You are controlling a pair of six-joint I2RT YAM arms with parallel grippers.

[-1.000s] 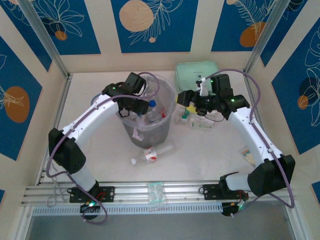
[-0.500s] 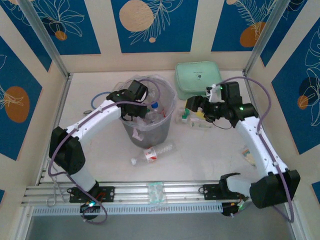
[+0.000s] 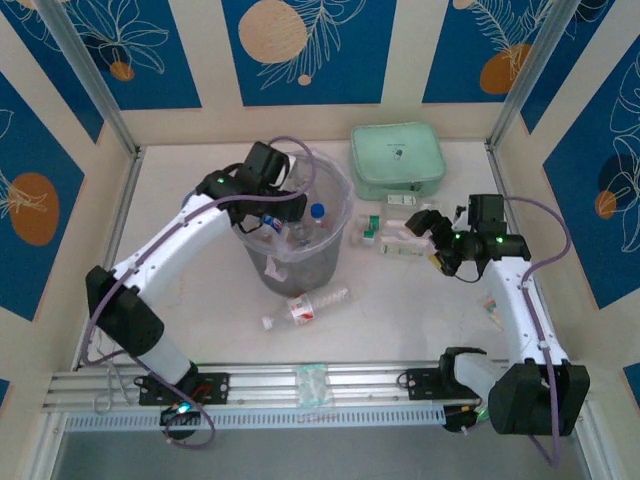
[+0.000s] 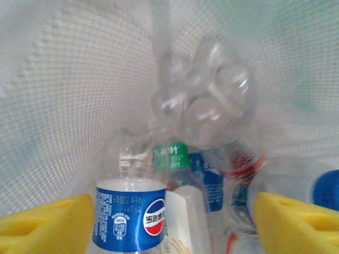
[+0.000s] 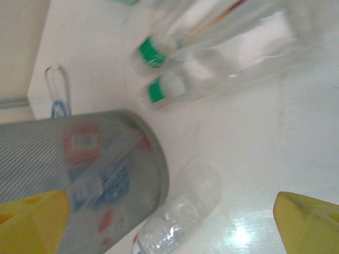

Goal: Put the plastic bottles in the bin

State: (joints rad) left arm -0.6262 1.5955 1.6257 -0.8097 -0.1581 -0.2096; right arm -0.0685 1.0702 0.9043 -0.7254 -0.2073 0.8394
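The bin [image 3: 340, 200] stands mid-table with several plastic bottles [image 3: 300, 232] inside. My left gripper [image 3: 274, 208] hangs over its left rim, jaws open. In the left wrist view the yellow pads [image 4: 47, 222] stand wide apart, and a blue-labelled bottle [image 4: 130, 214] rests loose beside the left one among other bottles. One clear bottle [image 3: 306, 305] lies on the table in front of the bin. Green-capped bottles [image 3: 392, 237] lie right of the bin. My right gripper [image 3: 432, 240] is open just right of them, with nothing between its pads [image 5: 310, 222].
A mint green zip case [image 3: 397, 160] sits at the back behind the green-capped bottles. Small packets [image 3: 493, 306] lie by the right wall. A clip [image 5: 55, 92] lies left of the bin. A crumpled wrapper [image 3: 311, 382] rests on the front rail.
My left gripper rose a little and opened wider, and the blue-labelled bottle is now loose inside. My right arm drew back to the right, away from the green-capped bottles.
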